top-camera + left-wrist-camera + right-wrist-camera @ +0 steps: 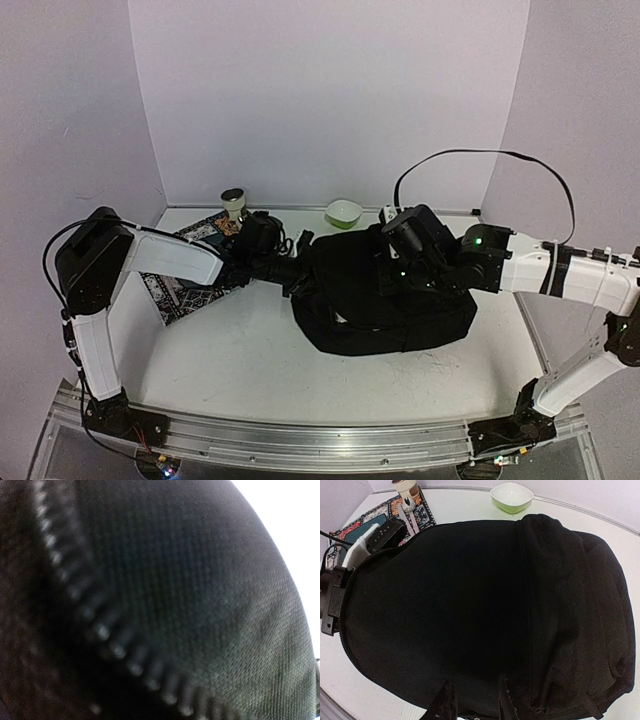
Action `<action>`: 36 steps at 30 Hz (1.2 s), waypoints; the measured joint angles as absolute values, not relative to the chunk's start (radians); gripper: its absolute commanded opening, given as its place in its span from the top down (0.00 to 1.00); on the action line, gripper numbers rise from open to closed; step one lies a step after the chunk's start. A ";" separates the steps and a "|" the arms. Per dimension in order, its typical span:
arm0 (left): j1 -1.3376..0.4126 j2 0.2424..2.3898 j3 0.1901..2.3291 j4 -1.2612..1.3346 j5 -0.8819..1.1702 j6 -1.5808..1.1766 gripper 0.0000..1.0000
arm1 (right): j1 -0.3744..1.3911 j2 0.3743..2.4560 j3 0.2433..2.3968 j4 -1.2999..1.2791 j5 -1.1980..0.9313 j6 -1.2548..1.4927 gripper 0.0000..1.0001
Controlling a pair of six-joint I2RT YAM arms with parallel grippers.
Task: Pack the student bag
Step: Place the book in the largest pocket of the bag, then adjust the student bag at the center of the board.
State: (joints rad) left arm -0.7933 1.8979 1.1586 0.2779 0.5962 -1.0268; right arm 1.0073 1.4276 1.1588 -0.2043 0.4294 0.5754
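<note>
The student bag (390,300) is a large black backpack lying flat in the middle of the table. It fills the right wrist view (480,595). My left gripper (287,272) is pressed against the bag's left edge at the zip. The left wrist view shows only blurred black fabric (200,580) and zip teeth (117,650); its fingers are hidden. My right gripper (397,258) hovers over the bag's top. Its fingers (448,702) stand apart with nothing between them, just above the fabric.
A green bowl (343,212) stands at the back behind the bag. A patterned mat (180,290) with a teal plate (364,530), cutlery (406,517) and a cup (234,203) lies at the back left, under the left arm.
</note>
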 measured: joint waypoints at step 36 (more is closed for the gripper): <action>-0.790 1.804 1.265 -0.383 0.102 -0.762 0.42 | 1.007 1.401 1.087 -0.199 0.403 0.643 0.45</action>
